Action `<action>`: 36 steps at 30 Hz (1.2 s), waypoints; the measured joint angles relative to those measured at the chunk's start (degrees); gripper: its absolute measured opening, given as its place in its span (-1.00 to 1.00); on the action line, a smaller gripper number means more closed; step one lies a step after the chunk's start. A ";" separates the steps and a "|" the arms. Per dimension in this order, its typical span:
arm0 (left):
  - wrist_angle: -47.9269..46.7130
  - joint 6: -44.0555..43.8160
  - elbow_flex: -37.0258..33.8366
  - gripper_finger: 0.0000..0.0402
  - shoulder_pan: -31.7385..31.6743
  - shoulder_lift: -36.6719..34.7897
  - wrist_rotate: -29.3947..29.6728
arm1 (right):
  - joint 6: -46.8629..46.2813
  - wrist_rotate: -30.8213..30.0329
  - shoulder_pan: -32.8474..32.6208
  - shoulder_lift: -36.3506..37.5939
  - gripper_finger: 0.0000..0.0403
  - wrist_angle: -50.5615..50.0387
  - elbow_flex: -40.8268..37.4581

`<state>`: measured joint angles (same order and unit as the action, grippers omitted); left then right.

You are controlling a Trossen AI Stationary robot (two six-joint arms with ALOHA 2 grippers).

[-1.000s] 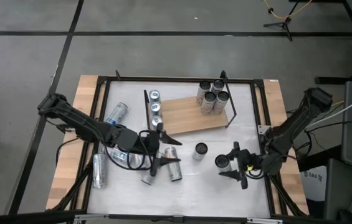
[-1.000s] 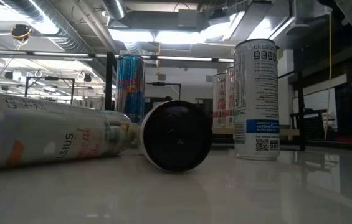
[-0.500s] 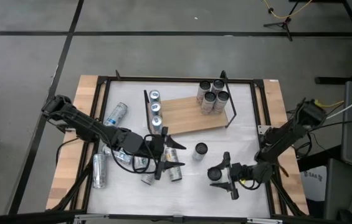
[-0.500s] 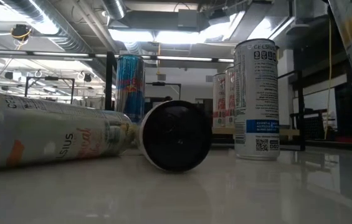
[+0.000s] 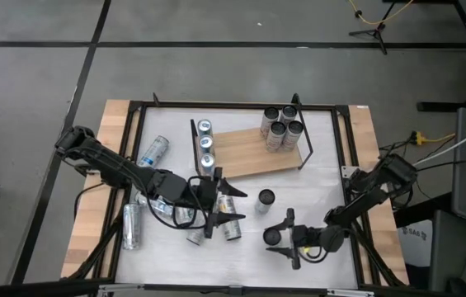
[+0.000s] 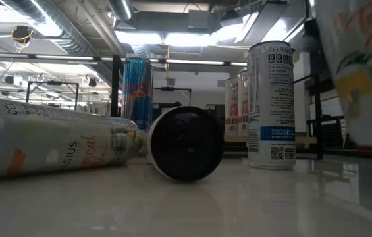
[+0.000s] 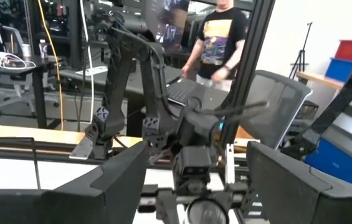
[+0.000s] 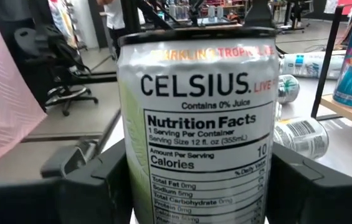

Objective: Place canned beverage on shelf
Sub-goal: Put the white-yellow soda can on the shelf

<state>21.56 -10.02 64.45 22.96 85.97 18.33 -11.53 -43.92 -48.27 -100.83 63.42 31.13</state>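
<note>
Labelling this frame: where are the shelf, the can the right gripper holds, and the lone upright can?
shelf (image 5: 249,157), high view, bare board.
held can (image 8: 200,137), right wrist view, label.
upright can (image 5: 265,197), high view, top.

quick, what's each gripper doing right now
Left gripper: open, holding nothing, over the lying cans.
Right gripper: closed on an upright Celsius can, near the table's front edge.

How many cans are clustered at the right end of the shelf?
4, all upright on the shelf by its right wire end: far-left can, far-right can, near-left can, near-right can. From above, none seems hidden.
</note>
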 joint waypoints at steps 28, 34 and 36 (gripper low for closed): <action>3.33 -5.77 0.04 0.33 -1.39 5.68 1.17 | 0.04 8.61 7.85 -6.84 0.23 0.02 3.78; 3.02 -5.79 0.04 0.40 -1.60 5.68 -4.59 | 0.46 8.61 7.85 -6.85 0.23 -0.02 3.78; 2.15 -4.48 0.04 0.47 -1.53 5.68 -5.40 | 0.48 8.61 7.83 -6.84 0.23 -0.04 3.78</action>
<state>23.71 -14.50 64.49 21.43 91.66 12.92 -11.05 -35.31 -40.45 -107.68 63.37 34.92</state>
